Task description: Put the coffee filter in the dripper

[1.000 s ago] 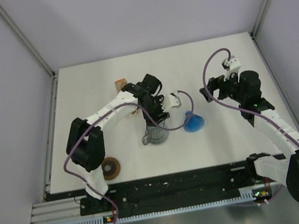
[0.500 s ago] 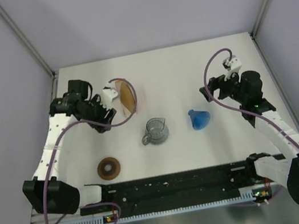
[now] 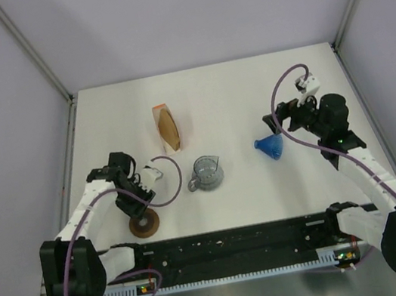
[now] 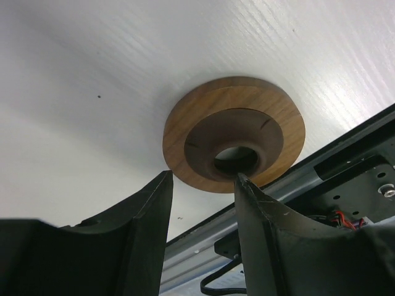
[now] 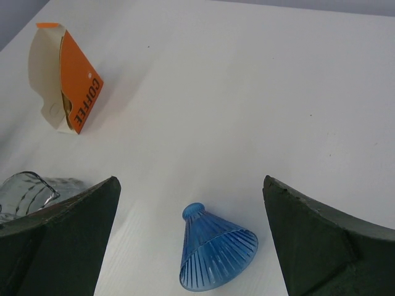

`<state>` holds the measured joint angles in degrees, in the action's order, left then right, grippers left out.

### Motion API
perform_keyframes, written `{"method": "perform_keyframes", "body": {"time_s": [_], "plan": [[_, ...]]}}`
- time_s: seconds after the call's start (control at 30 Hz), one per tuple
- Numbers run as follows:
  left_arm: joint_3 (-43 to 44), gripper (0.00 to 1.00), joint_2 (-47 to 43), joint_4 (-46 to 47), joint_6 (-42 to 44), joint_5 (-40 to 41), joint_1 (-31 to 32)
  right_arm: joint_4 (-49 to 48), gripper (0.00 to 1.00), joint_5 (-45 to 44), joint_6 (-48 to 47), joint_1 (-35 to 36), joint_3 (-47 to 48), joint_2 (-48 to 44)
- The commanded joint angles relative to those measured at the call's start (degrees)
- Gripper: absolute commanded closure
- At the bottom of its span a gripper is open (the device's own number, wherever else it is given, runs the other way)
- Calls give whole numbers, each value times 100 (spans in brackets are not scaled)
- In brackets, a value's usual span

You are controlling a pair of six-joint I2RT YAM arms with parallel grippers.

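The dripper (image 3: 271, 147), a blue ribbed cone, lies on its side on the white table, its wide mouth toward the right wrist camera (image 5: 216, 253). My right gripper (image 3: 277, 125) hovers just behind it, open wide (image 5: 191, 182), fingers apart on either side and touching nothing. No single coffee filter shows; only the orange-and-white pack of filters (image 3: 167, 126) stands at the back left (image 5: 68, 86). My left gripper (image 3: 139, 204) hangs low at the near left over a dark brown round ring (image 4: 234, 142), jaws (image 4: 203, 177) apart with nothing between them.
A grey see-through glass jug (image 3: 206, 173) stands mid-table between the pack and the dripper, its edge showing in the right wrist view (image 5: 28, 191). The brown ring (image 3: 145, 224) lies close to the table's near edge and the black base rail (image 3: 230, 243).
My left arm swung from the jug to the filter pack, then forward to the brown ring. The dripper shifted a little to the right and back. The right arm barely moved.
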<state>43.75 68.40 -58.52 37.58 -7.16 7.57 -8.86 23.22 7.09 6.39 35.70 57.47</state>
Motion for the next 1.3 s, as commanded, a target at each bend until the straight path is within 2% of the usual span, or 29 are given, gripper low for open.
{"method": "perform_keyframes", "body": {"time_s": [0.0, 0.2, 0.3, 0.37, 0.47, 0.6, 0.7, 0.87, 1.0, 1.1, 1.17, 1.27], "plan": [[-287, 50, 24, 578, -14, -57, -19, -318, 2, 77, 47, 81, 121, -166], [-823, 54, 156, 1684, -348, 434, -19, -300, 2, 68, 38, 108, 121, -175], [-1113, 61, 86, 2097, -401, 233, 16, -292, 2, 60, 38, 125, 121, -166], [-1367, 70, 42, 2501, -375, 328, 25, -283, 2, 33, 29, 143, 130, -175], [-1457, 100, 59, 2749, -427, 443, 25, -204, 2, -37, 29, 213, 200, -149], [-966, 100, -72, 2574, -734, 320, -1, 104, 2, -142, 73, 415, 472, -79], [-229, 100, -134, 2329, -936, 119, -159, 95, 3, -116, 239, 862, 674, 53], [1502, 100, 287, 1135, -1358, -1162, -186, -106, 3, -117, 275, 2461, 1297, 816], [2733, 100, 525, 80, -1377, -2601, -186, -475, 3, 690, 425, 3288, 1965, 1616], [3235, 100, 490, -466, -1000, -3876, -186, -555, 4, 1402, -573, 3719, 2274, 1951], [3421, 100, 376, -765, -745, -4615, -177, -782, 3, 2183, -1374, 3825, 2196, 1943], [3667, 100, 305, -1239, -341, -5014, -29, -1047, 3, 2747, -1990, 3817, 2151, 1794]]}}
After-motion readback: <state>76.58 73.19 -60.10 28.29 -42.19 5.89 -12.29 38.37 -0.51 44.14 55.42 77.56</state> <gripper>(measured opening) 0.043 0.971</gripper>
